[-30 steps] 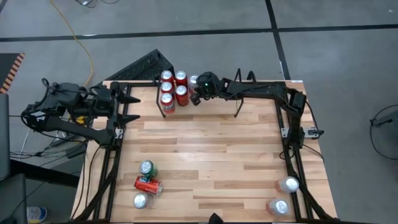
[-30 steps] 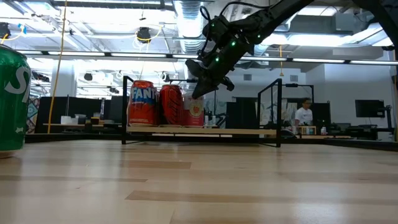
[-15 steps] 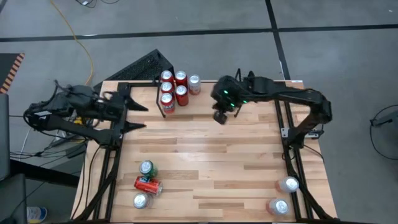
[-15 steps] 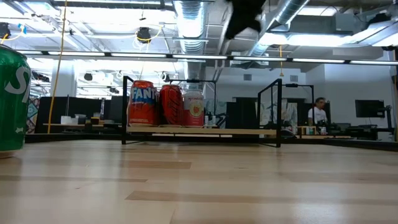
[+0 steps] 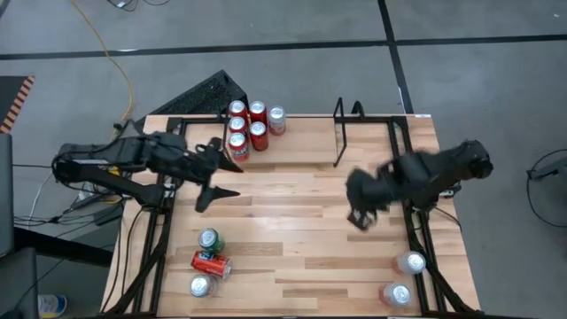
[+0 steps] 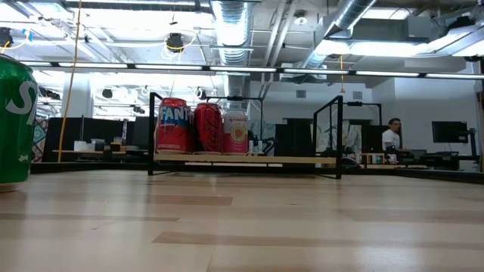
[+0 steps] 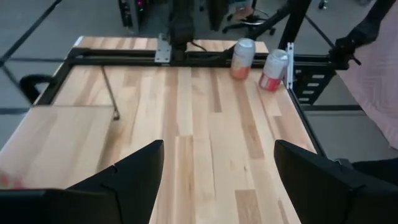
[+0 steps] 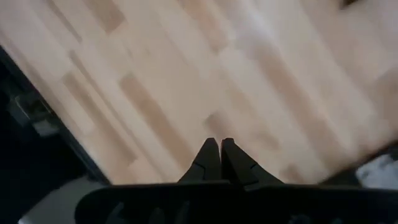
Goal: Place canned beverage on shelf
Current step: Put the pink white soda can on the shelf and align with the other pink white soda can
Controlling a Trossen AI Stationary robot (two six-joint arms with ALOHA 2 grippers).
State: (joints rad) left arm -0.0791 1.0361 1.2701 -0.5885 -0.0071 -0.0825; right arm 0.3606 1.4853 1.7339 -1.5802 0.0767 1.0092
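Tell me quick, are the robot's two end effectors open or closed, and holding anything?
Left end effector: open, holding nothing.
Right end effector: closed, holding nothing.

We count eleven cans: six upright on the shelf (image 5: 283, 133) at the table's (image 5: 292, 230) far edge, three near the front left corner, one lying down, two at the front right corner.

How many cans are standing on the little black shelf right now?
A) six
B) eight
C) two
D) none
A: the high view shows six cans grouped at one end of the shelf, five with red sides and one with a silver top beside them.
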